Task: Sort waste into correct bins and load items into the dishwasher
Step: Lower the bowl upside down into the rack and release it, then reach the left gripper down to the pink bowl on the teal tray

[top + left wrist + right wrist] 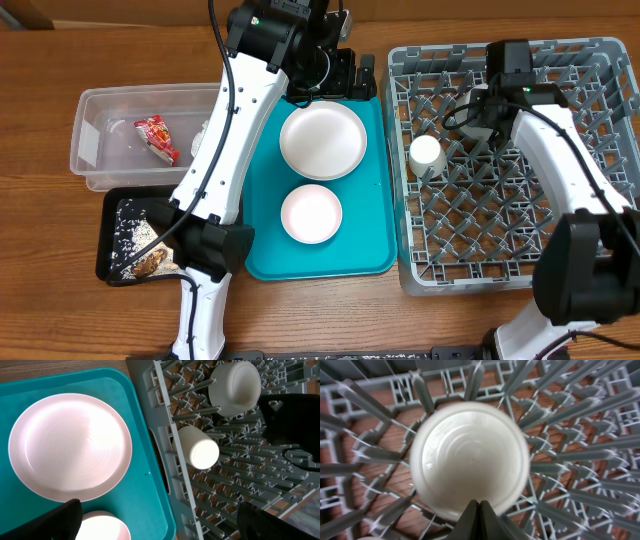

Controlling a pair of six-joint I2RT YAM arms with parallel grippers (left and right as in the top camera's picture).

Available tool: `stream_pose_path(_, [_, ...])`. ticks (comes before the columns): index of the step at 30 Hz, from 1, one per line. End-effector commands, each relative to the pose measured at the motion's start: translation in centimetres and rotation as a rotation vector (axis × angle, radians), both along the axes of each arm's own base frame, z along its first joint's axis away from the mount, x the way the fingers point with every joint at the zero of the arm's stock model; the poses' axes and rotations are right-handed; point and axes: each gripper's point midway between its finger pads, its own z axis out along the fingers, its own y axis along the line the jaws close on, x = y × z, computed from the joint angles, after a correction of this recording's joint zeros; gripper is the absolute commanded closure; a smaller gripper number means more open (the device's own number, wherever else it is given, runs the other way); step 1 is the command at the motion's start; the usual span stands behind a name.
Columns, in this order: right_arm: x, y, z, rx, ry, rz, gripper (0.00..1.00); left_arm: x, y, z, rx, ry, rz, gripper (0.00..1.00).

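A white plate (pixel 322 141) and a small white bowl (pixel 311 213) lie on the teal tray (pixel 375 225). The left wrist view shows the plate (pixel 70 445), the small bowl (pixel 102 527) and the tray (pixel 145 485). My left gripper (pixel 345 72) (pixel 167 527) is open and empty above the tray's right side. In the grey dish rack (pixel 500 230) a white cup (pixel 427 155) (pixel 200 450) stands upside down. An upturned white bowl (pixel 470 455) (pixel 235 385) sits among the tines. My right gripper (pixel 472 112) (pixel 480 520) is shut just over this bowl's near edge.
A clear bin (pixel 95 110) at the left holds a red wrapper (pixel 155 138). A black tray (pixel 112 225) below it holds food scraps. The rack's rim (pixel 167 445) runs right beside the teal tray's edge.
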Motion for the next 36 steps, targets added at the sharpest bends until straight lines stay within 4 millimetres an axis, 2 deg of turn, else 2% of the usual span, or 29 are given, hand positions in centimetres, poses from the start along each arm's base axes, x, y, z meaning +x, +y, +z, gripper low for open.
stream_pose_path(1, [-0.7,0.6,6.5,0.049,-0.159,-0.035,0.95,0.1,0.0,0.7,0.000,-0.030,-0.013,0.00])
stream_pose_path(2, [-1.3,1.3,7.5,0.083,-0.172,-0.019,0.92,0.1,0.0,0.7,0.000,-0.030,-0.013,0.00])
stream_pose_path(3, [-2.0,2.0,8.3,0.123,-0.177,0.008,0.81,0.1,0.0,0.7,0.000,-0.030,-0.012,0.00])
stream_pose_path(4, [-2.5,2.6,8.7,0.152,-0.177,0.027,0.77,0.1,0.0,0.7,0.000,-0.030,-0.011,0.00])
stream_pose_path(8, [-5.6,4.8,10.4,0.264,-0.147,0.098,0.72,0.1,0.0,0.7,0.000,-0.030,-0.011,0.00])
stream_pose_path(13, [-8.9,5.3,10.5,0.297,-0.067,0.107,0.63,0.2,0.0,0.7,0.000,-0.031,-0.007,0.00])
stream_pose_path(14, [-9.4,5.3,10.2,0.297,-0.047,0.104,0.59,0.1,0.1,0.6,0.009,-0.027,-0.009,0.00])
stream_pose_path(16, [-10.0,5.3,9.9,0.298,-0.020,0.100,0.55,-0.9,0.6,0.1,0.029,0.019,-0.008,0.00])
stream_pose_path(21, [-10.3,5.3,9.6,0.298,-0.003,0.098,0.47,-3.3,3.9,-1.9,0.235,0.114,0.047,0.00])
stream_pose_path(26, [-10.4,5.3,9.6,0.298,0.001,0.097,0.35,-4.9,2.8,-2.7,0.248,0.138,-0.031,0.00])
stream_pose_path(29, [-10.7,5.2,9.5,0.297,0.013,0.095,0.33,-6.4,2.4,-3.3,0.267,0.169,-0.059,0.00])
stream_pose_path(32, [-10.8,5.2,9.4,0.298,0.019,0.095,0.31,-7.4,3.7,-3.6,0.324,0.180,-0.053,0.00])
stream_pose_path(36, [-10.8,5.2,9.4,0.298,0.019,0.095,0.31,-9.7,6.1,-2.8,0.364,0.189,-0.032,0.00])
